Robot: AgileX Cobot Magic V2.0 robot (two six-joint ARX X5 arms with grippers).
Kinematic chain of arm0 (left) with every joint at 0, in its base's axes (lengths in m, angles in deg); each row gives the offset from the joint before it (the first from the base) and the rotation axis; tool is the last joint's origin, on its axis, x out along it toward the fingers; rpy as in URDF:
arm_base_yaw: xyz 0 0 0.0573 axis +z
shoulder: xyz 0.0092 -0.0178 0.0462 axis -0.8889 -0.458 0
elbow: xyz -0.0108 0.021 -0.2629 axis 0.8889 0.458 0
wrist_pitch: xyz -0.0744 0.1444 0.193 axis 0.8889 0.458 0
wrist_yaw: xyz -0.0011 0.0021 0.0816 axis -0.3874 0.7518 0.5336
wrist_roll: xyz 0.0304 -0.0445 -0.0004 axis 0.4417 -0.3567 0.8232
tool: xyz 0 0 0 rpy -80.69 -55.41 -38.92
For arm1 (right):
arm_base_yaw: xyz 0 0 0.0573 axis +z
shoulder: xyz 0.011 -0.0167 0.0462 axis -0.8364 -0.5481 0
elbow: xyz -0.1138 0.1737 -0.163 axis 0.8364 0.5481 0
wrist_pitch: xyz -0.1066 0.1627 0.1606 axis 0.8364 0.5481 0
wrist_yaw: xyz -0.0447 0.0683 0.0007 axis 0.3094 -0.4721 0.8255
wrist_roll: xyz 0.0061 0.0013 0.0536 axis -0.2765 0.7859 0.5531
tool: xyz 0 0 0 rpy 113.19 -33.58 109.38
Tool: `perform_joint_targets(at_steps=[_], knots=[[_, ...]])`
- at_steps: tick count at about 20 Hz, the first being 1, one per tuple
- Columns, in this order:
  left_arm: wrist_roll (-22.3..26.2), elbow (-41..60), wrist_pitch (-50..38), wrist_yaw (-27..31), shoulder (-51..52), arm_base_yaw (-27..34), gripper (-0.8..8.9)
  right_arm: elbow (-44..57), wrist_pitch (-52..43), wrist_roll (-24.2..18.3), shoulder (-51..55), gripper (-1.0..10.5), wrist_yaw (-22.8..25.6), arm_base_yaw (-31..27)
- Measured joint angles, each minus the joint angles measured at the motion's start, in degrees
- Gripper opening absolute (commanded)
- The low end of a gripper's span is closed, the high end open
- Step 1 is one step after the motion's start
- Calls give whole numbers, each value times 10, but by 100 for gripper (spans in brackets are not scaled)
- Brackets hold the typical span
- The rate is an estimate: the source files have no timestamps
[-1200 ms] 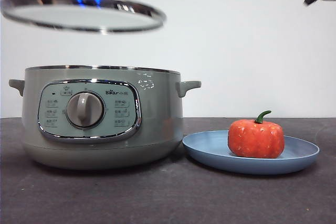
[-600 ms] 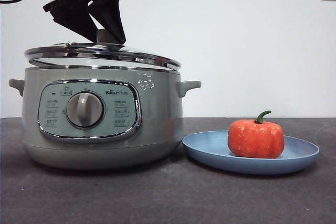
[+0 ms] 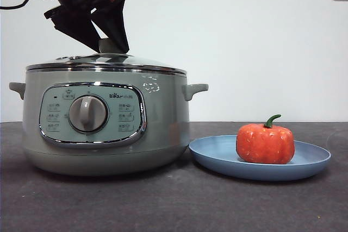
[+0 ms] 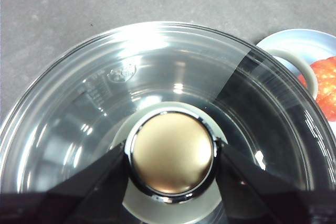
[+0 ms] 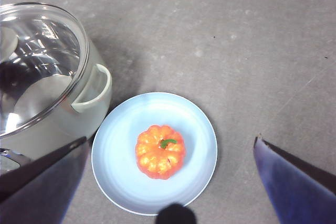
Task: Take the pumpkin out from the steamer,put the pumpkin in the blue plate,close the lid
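Lid down on the steamer, my left gripper clamped on its knob.

Nearest me toward the bench's right side, the pumpkin [image 3: 265, 143] sits upright in the blue plate [image 3: 217, 156], just beside the steamer [image 3: 103, 123] at the left. Farther back and above, the lid [image 3: 106, 62] looks seated level on the rim, its knob [image 4: 171, 152] squarely between the left gripper's [image 4: 170, 156] jaws, one pressed to each side. I judge that opening and lifting straight up is all that remains. My right gripper [image 5: 168, 182] waits high over the plate, spread wide, empty.
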State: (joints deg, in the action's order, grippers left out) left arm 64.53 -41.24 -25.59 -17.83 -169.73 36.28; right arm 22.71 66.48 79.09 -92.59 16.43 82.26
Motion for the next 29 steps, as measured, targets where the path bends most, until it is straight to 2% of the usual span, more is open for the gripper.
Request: perform_joint_targets(at_steps=[1,2,3,14,15,16,18,21,26,29], knots=[[0,-1,3,1,0,0,137,0,0,0,0,566,0,0],[0,-1,4,1,0,0,302,0,0,0,0,566,0,0],[0,-1,3,1,0,0,388,0,0,0,0,566,0,0],[-3,0,24,1,35,0,368,0,0,0,0,561,0,0],[-5,0,28,1,51,0,309,0,0,0,0,532,-1,0],[-5,0,34,1,69,0,205,0,0,0,0,462,-1,0],[-7,0,49,-1,106,0,-26,0,-1,0,0,236,-3,0],[-7,0,72,-1,164,0,-8,0,-23,0,0,-4,-4,0],[-4,10,59,2,259,0,-8,28,-101,-2,26,-16,-4,0],[-4,96,-6,26,327,0,-9,97,-179,-4,82,-16,-4,0]])
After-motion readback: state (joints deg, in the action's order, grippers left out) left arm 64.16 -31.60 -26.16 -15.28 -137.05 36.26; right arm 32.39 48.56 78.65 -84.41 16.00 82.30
